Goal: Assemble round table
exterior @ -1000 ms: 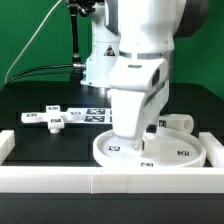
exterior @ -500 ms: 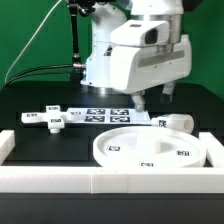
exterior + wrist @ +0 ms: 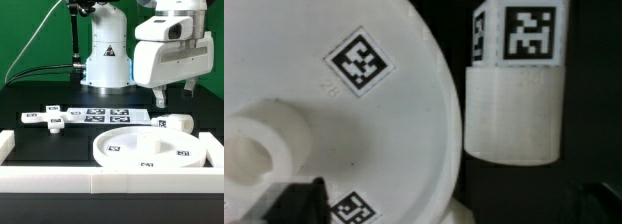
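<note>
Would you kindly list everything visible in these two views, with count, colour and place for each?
Disc: one, white, tagged, flat on the table just behind the front rail.
Leg: one, white, short cylinder lying behind the disc, toward the exterior view's right.
Cross piece: one, white, tagged, on the table at the exterior view's left.
Marker board: one, white with black tags, flat behind the disc.
Rail: white, along the table's front, with short returns at both sides.
Table: one, black.
Backdrop: green, behind everything.
Arm: one, white, base at the back.
Hand: one, open and empty, above the leg.
</note>
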